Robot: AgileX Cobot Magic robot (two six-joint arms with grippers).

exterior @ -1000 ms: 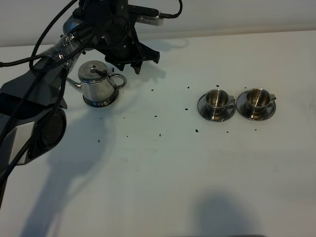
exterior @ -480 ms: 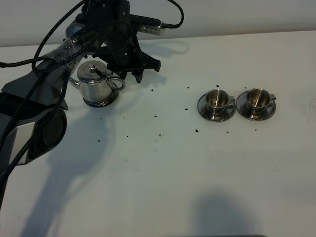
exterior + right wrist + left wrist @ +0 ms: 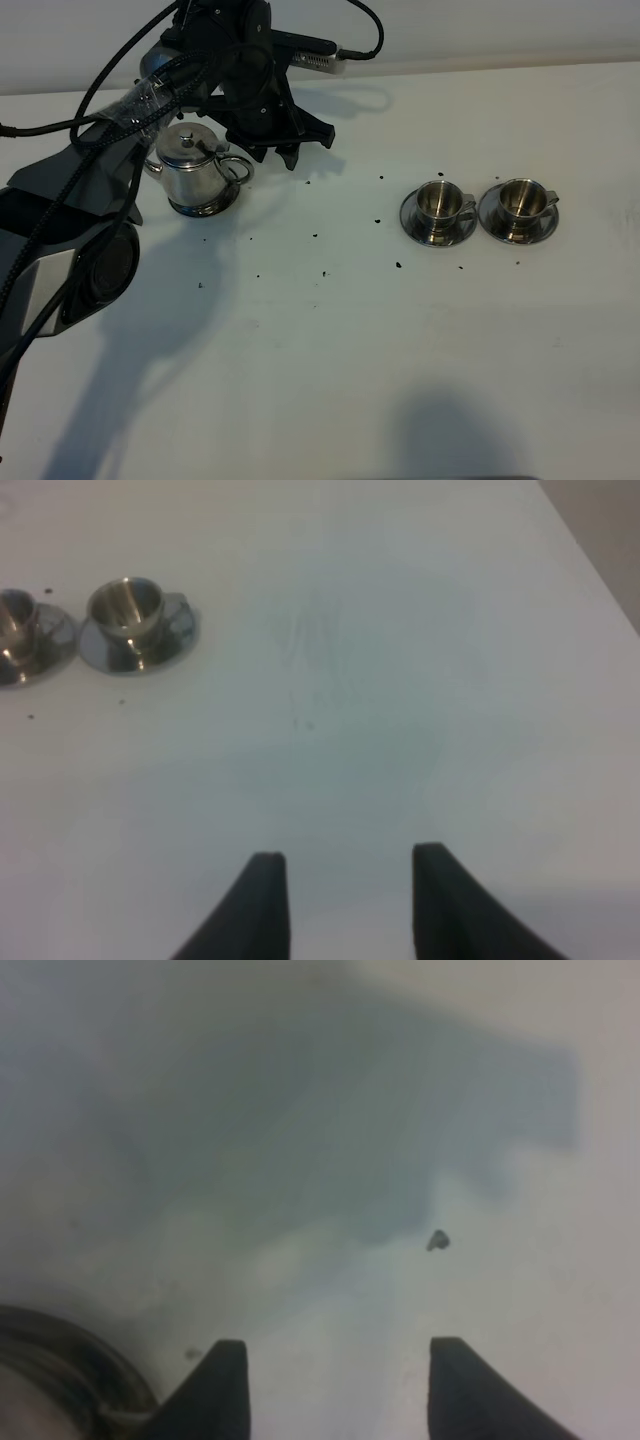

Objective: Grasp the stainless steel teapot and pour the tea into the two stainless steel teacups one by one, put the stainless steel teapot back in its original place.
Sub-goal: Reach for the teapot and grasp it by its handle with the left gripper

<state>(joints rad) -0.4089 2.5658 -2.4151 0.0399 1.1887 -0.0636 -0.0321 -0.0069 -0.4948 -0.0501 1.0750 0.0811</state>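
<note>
The stainless steel teapot [image 3: 193, 168] stands upright on its round base in the original place, at the far left of the table. My left gripper [image 3: 300, 148] hovers just right of the pot's loop handle, open and holding nothing. In the left wrist view that gripper [image 3: 340, 1365] has bare table between its fingers, and the rim of the pot's base shows at a corner. The two stainless steel teacups [image 3: 440, 200] [image 3: 522, 197] sit side by side on saucers at the right. My right gripper [image 3: 350, 880] is open over bare table, with both teacups [image 3: 125, 602] [image 3: 12, 612] far off.
Small dark specks [image 3: 398, 265] are scattered over the white table [image 3: 330, 370] between pot and cups. The left arm's body and cables [image 3: 70, 230] fill the left edge. A table edge [image 3: 590, 550] runs past the right gripper's far side.
The left gripper has shifted a little to the right, away from the teapot's handle. Teapot and cups have not moved.
</note>
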